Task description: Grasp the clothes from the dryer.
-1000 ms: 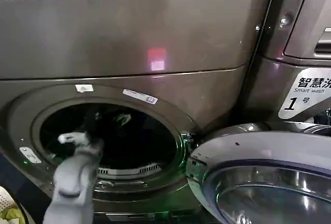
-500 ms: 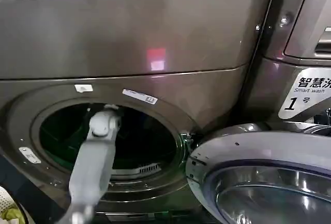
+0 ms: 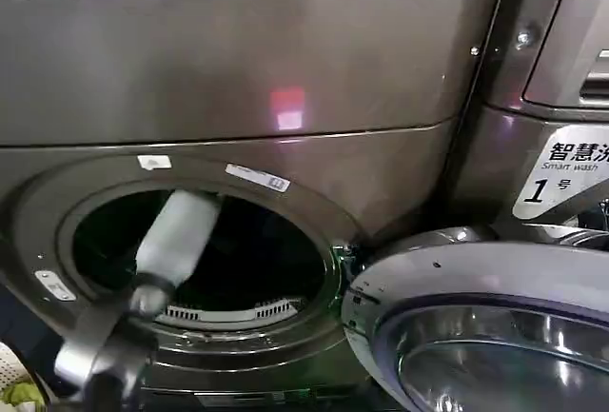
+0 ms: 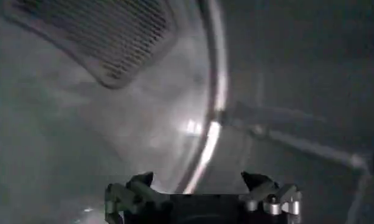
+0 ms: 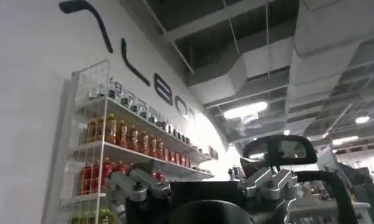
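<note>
With my left gripper (image 4: 199,182) spread open and empty inside the dryer (image 3: 285,79) drum, I should reach deeper before closing.

"Smart wash" machine (image 3: 561,98), wire shelf (image 5: 107,152), bottled drinks (image 5: 123,131)

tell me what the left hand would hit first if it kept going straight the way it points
Probably the bare metal drum wall inside the dryer; the left hand, fingers apart, faces it with no clothes visible ahead. Depth is unclear.
</note>
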Robot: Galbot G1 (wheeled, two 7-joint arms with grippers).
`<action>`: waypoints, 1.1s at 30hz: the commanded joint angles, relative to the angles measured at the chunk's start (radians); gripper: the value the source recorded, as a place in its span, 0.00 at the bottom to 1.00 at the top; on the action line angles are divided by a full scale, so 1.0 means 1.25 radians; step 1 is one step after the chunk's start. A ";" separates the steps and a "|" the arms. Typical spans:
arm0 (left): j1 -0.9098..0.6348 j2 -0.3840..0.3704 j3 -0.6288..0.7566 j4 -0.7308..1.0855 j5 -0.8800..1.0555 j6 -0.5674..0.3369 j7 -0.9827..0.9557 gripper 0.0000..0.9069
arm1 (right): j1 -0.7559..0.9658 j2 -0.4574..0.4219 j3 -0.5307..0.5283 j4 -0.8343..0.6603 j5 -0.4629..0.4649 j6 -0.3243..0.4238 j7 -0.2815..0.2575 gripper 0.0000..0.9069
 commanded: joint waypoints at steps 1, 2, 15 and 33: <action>-0.031 -0.024 0.115 0.102 0.193 -0.021 0.055 1.00 | 0.001 -0.001 0.001 -0.006 -0.002 0.001 -0.001 1.00; -0.030 -0.031 0.114 0.113 0.193 -0.021 0.056 1.00 | 0.001 -0.001 0.001 -0.007 -0.003 0.002 -0.002 1.00; 0.011 -0.056 0.102 0.168 0.202 -0.036 0.008 1.00 | 0.006 -0.004 0.001 -0.010 -0.008 0.004 -0.003 1.00; -0.010 -0.054 0.097 0.161 0.156 -0.036 0.024 0.00 | 0.005 0.003 0.002 -0.015 -0.012 0.007 -0.004 1.00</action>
